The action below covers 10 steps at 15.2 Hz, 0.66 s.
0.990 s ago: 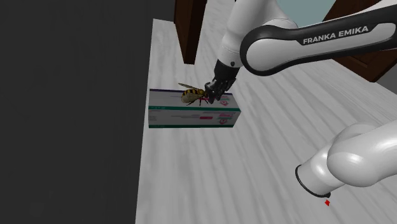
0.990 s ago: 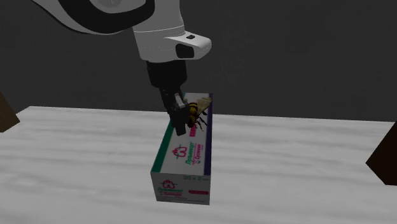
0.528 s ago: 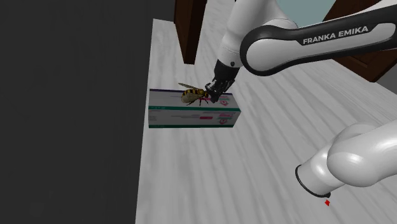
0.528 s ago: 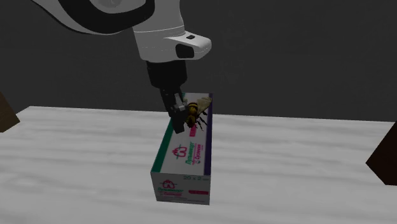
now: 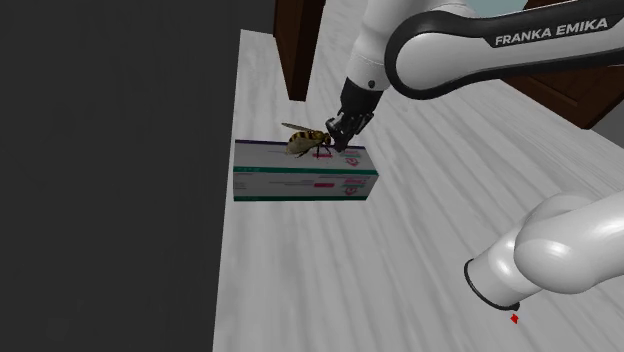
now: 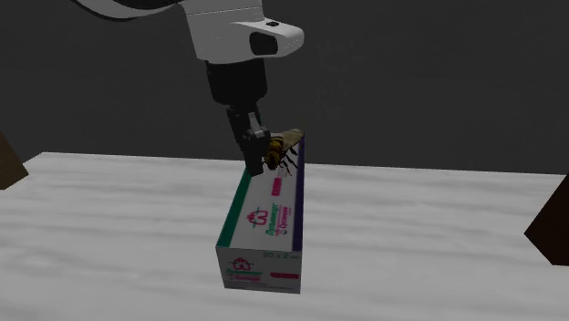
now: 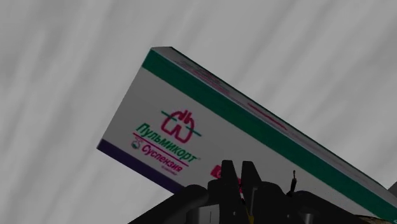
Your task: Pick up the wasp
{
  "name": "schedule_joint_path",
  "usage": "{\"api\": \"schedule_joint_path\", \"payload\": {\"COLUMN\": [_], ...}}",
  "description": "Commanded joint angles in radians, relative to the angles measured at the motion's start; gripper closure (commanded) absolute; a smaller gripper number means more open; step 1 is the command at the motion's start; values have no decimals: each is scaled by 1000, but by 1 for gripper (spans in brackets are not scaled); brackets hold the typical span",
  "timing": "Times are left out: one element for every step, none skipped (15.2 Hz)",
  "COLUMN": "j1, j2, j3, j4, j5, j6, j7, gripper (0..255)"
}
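one wasp, one box — two fingers

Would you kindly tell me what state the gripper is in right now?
Gripper: closed, holding the wasp.

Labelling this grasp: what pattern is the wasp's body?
The wasp is yellow-and-black striped; shoulder view best.

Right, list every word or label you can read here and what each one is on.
"FRANKA EMIKA": white letters on the arm's dark upper link.
"Пульмикорт": green letters on the box's white top face.
"Суспензия": bluish letters just under it, same face.
Small print on the box's side and end faces: too small to read.
The wasp, clasped in the gripper, bears no text.
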Motion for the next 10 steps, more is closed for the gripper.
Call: {"api": "schedule_joint_path", "payload": {"j1": [0, 0, 0, 0, 0, 0, 0, -1, -1, -1], "j2": [-10, -14, -18, -21, -24, -27, -30, -32, -33, -33], "j3": [-5, -7, -9, -10, -12, -14, -16, -17, -18, -17], "j4": [21, 32, 42, 53, 64, 75, 86, 98, 99, 99], "j5": [1, 1, 2, 2, 2, 2, 1, 1, 1, 1], "j6": [-31, -46, -60, -74, -88, -102, -116, -129, -132, -132], "j7": [-4, -5, -6, -8, -9, -10, -11, -12, -12, -12], "gripper": [255, 255, 255, 255, 255, 255, 255, 255, 255, 255]}}
